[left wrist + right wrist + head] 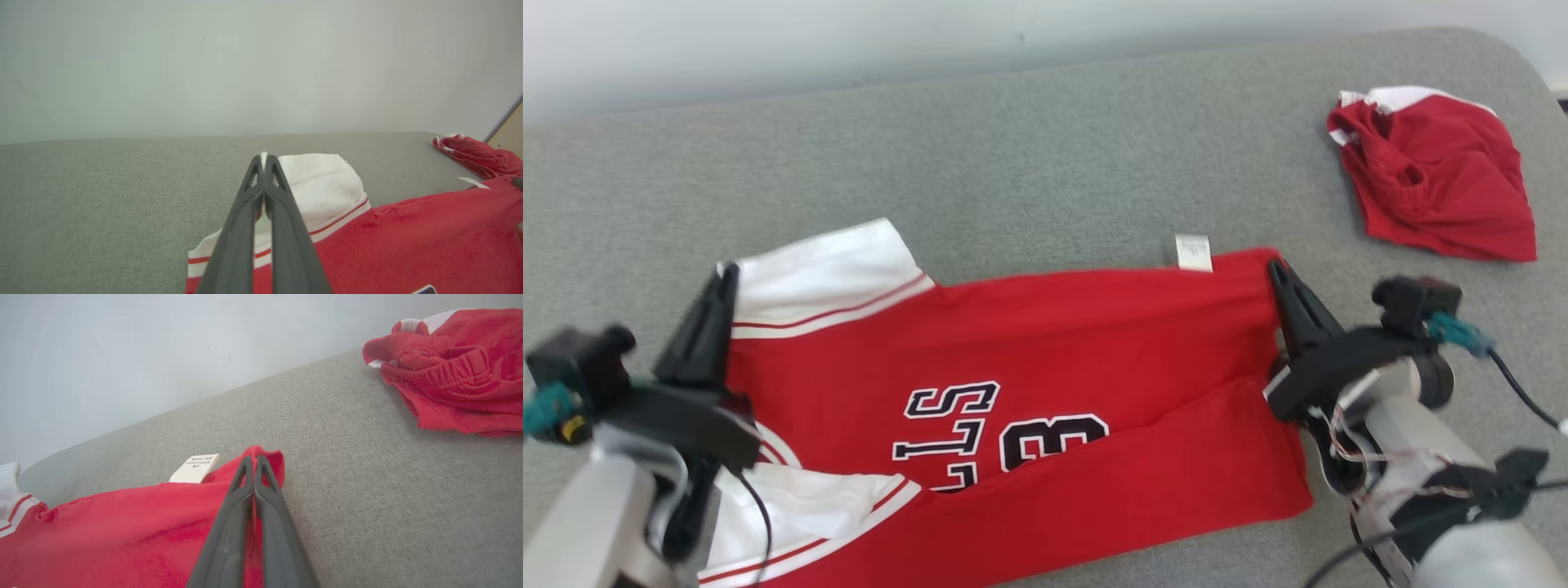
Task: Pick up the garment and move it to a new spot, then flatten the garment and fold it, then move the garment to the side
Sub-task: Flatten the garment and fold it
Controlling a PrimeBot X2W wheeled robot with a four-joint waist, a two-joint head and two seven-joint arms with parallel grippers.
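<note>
Here, left pincer and right pincer, closed, pinch the garment, both arms stretched forward.

A plain indoor room, home or test room I cannot tell: a grey upholstered surface with a rounded upper-right corner meets a bare pale wall at the top; a red jersey lies spread on it.

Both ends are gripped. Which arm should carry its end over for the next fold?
Both, together. The right gripper has its jaws shut on the hem corner of the jersey beside the label, one end to carry over. The left gripper holds the white sleeve, the other end to carry over.
</note>
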